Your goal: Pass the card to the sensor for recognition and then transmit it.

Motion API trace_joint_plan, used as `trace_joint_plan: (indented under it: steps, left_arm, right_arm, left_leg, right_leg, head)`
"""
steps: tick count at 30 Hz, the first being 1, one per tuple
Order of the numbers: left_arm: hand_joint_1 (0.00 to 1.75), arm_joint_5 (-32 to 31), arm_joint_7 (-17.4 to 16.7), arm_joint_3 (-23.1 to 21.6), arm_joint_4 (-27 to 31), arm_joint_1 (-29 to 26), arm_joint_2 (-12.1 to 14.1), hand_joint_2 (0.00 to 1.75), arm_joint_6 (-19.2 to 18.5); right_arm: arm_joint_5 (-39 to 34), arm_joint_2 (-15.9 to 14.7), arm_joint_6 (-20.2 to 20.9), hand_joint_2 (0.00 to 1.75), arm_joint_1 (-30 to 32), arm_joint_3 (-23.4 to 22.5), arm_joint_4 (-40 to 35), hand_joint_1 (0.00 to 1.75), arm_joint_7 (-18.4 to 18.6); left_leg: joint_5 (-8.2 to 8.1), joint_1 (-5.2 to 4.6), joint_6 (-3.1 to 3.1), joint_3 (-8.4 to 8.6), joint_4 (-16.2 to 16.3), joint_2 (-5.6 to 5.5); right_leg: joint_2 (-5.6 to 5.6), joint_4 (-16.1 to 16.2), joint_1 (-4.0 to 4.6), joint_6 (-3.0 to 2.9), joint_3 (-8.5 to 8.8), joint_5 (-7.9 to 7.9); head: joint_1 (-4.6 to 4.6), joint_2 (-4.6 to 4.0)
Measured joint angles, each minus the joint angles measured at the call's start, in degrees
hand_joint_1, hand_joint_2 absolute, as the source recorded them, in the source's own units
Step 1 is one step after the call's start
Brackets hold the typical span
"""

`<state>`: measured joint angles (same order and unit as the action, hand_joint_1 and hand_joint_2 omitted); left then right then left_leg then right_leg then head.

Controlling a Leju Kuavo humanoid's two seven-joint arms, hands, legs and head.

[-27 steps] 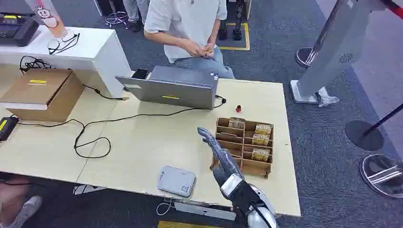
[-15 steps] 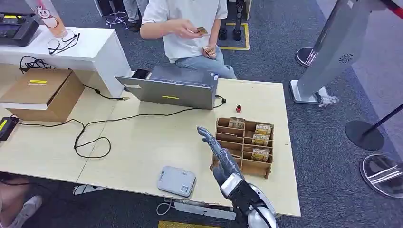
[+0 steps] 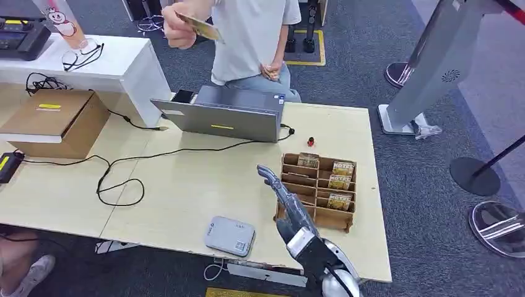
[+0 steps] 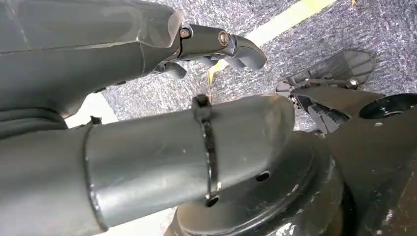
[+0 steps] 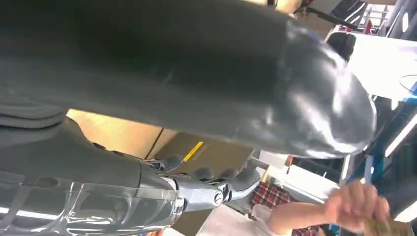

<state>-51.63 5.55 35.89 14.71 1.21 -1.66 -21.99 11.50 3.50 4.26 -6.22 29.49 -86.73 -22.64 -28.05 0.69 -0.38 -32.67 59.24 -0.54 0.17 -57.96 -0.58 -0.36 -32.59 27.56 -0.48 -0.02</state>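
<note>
my right hand (image 3: 286, 201) is raised over the table's near right part, fingers (image 3: 270, 176) stretched out straight and close together, holding nothing, edge-on beside the left wall of the cardboard organizer (image 3: 317, 192). in the right wrist view the same fingers (image 5: 216, 189) reach out bare, slightly curled at the tips, with my thick thumb across most of that picture. my left hand (image 4: 216, 46) hangs over grey carpet with a yellow floor line; its fingers are bent at the tips around nothing, and my own forearm hides the rest.

the card (image 3: 199, 26) is not with me: a person's hand (image 3: 176, 28) holds it up in the air beyond the table's far edge, above the white counter's (image 3: 124, 62) right end. the right wrist view catches that hand and card at its edge, blurred and partly cut off.

the organizer's slots hold small packets; i cannot read their print. the grey sensor pad (image 3: 230, 236) lies flat near the table's near edge, just left of my wrist, its cable dropping over the edge. a laptop (image 3: 226, 114) sits at the far edge, back toward me. a cardboard box (image 3: 59, 120) rests at the far left.
</note>
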Motion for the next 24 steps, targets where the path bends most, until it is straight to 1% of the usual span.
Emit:
trace_joint_plan:
  steps: [12,17,21,23,24]
  left_arm:
    - [0.0,-0.5,0.4,0.1,0.0,-0.2,0.0,0.0,0.0]
    - [0.0,-1.6,1.0,0.1,0.0,-0.2,0.0,0.0,-0.1]
    - [0.0,-2.3,1.1,0.1,0.0,-0.2,0.1,0.0,-0.4]
    - [0.0,-3.0,1.1,0.0,0.0,-0.1,0.1,0.0,-0.6]
    - [0.0,-3.3,1.1,-0.1,0.0,0.0,0.1,0.0,-0.7]
  right_arm:
    - [0.8,0.0,-0.6,0.0,0.0,0.0,-0.1,0.0,-0.3]
    - [2.8,0.0,-2.5,0.0,0.0,0.0,-1.1,0.0,-0.3]
    - [6.5,0.0,-4.3,0.0,-0.2,-0.5,-2.5,0.0,-0.1]
    - [9.3,0.0,-6.3,0.0,-1.0,-1.0,-3.2,0.0,-0.1]
    - [11.8,0.0,-8.3,0.0,-1.7,-1.2,-3.5,0.0,0.1]
  left_leg:
    - [0.0,0.0,0.0,0.0,0.0,0.0]
    - [0.0,0.0,0.0,0.0,0.0,0.0]
    - [0.0,0.0,0.0,-0.01,0.0,0.0]
    - [0.0,0.0,0.0,0.0,0.0,0.0]
    - [0.0,0.0,0.0,0.01,0.0,0.0]
  right_leg:
    - [-0.01,0.0,0.0,0.0,0.0,0.0]
    - [-0.01,0.0,0.0,0.0,0.0,0.0]
    - [-0.01,0.0,0.0,0.0,0.0,0.0]
    - [0.0,0.0,0.0,0.0,0.0,0.0]
    - [0.01,0.0,0.0,0.0,0.0,-0.01]
  head:
    - [0.0,0.0]
    - [0.0,0.0]
    - [0.0,0.0]
    - [0.0,0.0]
    - [0.0,0.0]
